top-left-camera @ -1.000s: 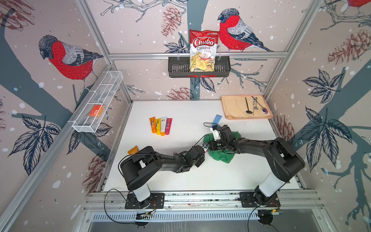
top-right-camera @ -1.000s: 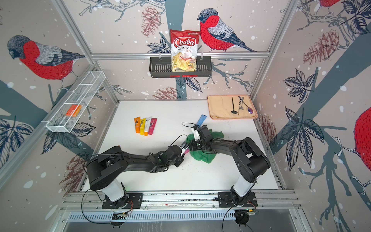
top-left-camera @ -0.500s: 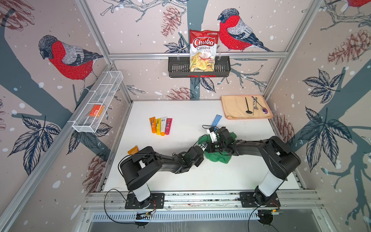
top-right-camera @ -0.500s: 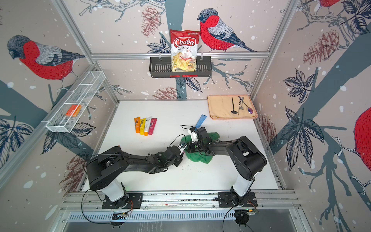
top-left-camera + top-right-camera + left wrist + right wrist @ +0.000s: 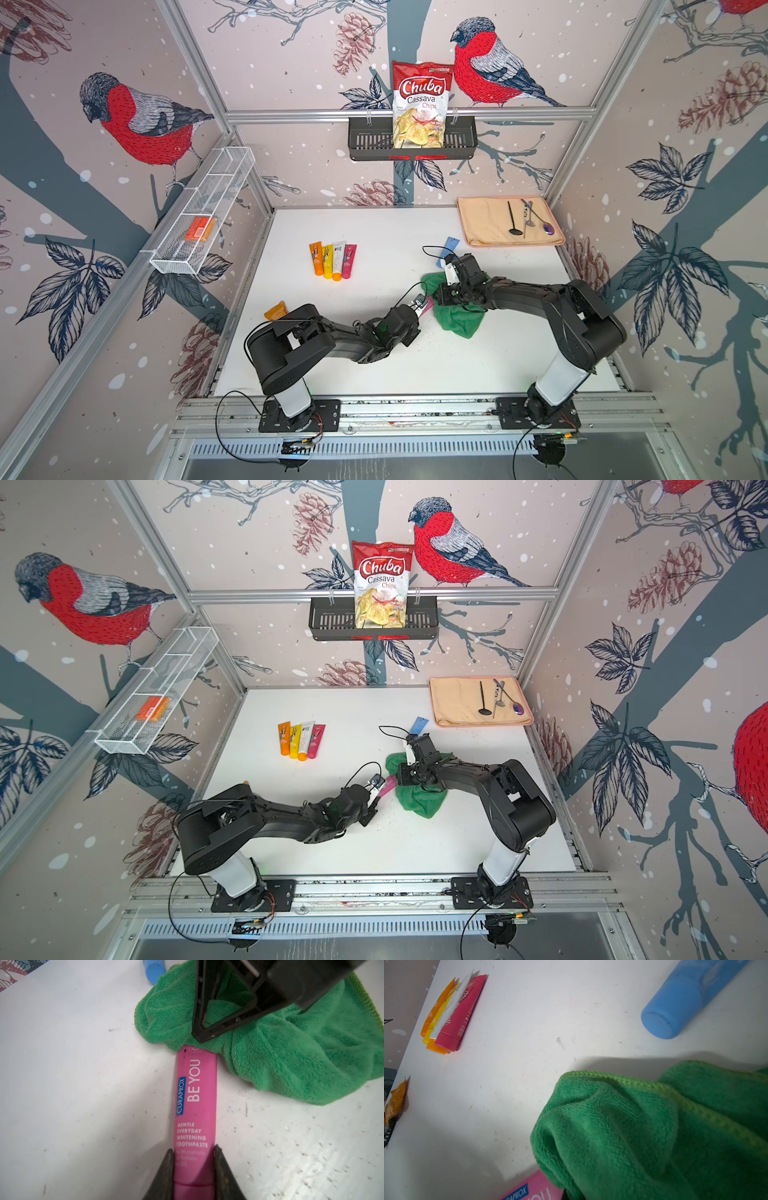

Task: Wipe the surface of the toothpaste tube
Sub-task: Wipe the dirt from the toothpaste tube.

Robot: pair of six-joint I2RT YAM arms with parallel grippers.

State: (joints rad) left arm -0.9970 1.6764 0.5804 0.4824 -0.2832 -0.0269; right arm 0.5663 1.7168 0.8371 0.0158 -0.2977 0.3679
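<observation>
Left tool pinches the pink plastic toothpaste tube near its cap; right tool, clamped on the crumpled green microfibre cloth, should drag firmly lengthwise.

Bright even light; soft shadows on table; toothpaste tube blurs near lens.

On table: cloth over tube end.

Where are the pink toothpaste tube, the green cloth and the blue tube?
pink toothpaste tube (image 5: 195,1105), left wrist view, on its printed front.
green cloth (image 5: 291,1053), left wrist view, on a fold.
blue tube (image 5: 685,995), right wrist view, on its body.
</observation>
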